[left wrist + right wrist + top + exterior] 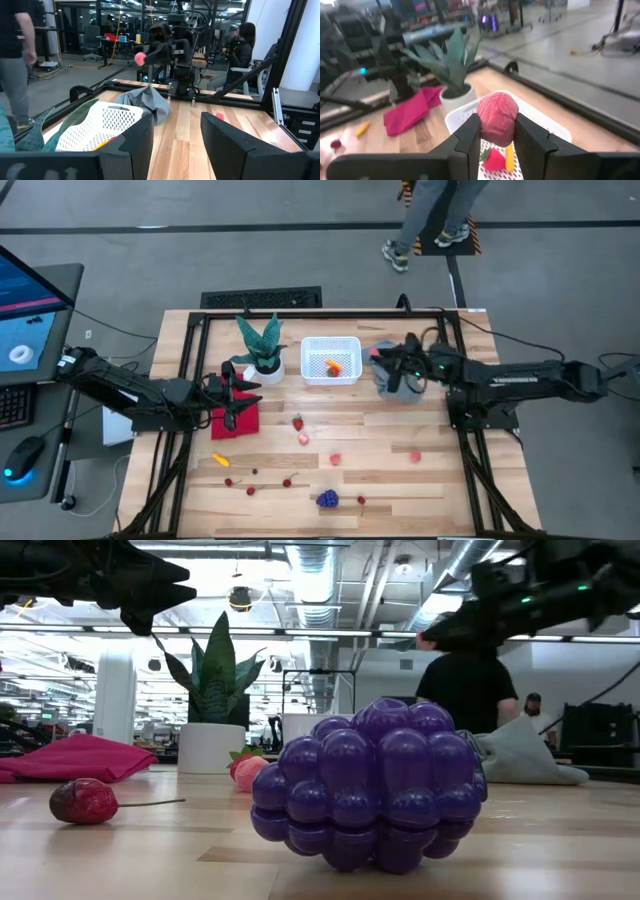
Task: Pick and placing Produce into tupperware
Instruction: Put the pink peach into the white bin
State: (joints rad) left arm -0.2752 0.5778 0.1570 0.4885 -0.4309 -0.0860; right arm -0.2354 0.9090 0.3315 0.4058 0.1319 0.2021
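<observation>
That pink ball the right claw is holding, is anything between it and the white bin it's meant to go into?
Nothing visible. The right gripper holds the pink ball in the air beside the white bin, with open space between them. The bin has no lid, and inside lie only a strawberry and a yellow piece. The potted plant stands on the bin's far side.

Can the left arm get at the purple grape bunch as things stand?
Probably yes. The left gripper hangs open and empty over the red cloth; the grape bunch lies in open table, only small fruits scattered between.
</observation>
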